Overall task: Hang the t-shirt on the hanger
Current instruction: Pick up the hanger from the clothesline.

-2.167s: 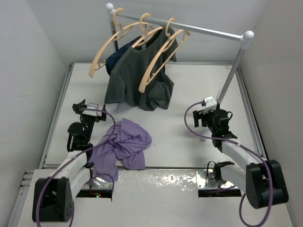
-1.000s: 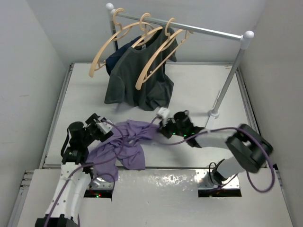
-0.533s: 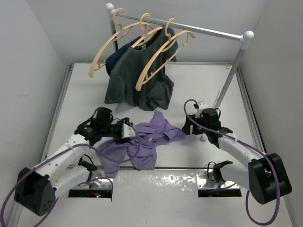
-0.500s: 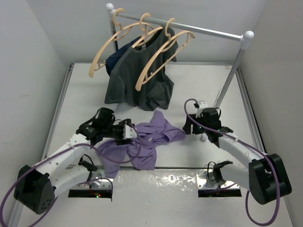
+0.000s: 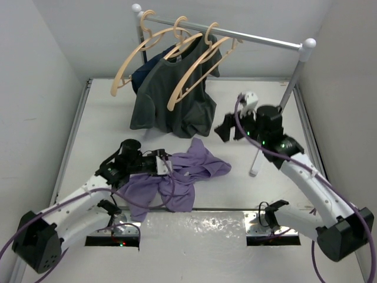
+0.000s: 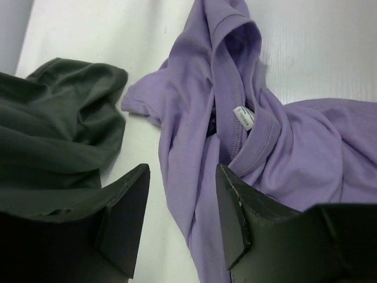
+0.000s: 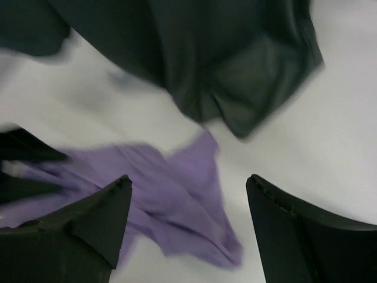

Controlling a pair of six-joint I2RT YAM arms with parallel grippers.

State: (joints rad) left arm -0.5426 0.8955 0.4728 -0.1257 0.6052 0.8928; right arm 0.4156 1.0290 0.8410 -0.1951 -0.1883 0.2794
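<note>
The lavender t-shirt (image 5: 179,177) lies crumpled on the table, its collar and label (image 6: 244,118) facing up. My left gripper (image 5: 162,165) sits low at the shirt's left side. Its jaws are open, and a fold of the shirt (image 6: 188,200) lies between the fingers (image 6: 126,212) without being pinched. My right gripper (image 5: 225,133) hovers open and empty, up and to the right of the shirt (image 7: 177,194). Three pale wooden hangers hang on the rail. The rightmost hanger (image 5: 197,71) and the leftmost hanger (image 5: 131,62) are bare.
A dark grey t-shirt (image 5: 174,100) hangs from the middle hanger down to the table, with a navy garment (image 5: 144,71) behind it. The rail's right post (image 5: 277,118) stands right beside my right arm. Walls close in the table on both sides.
My right gripper let go of the shirt after pulling it rightward, then lifted back toward the rail. The left gripper reached onto the shirt and its jaws have narrowed.
</note>
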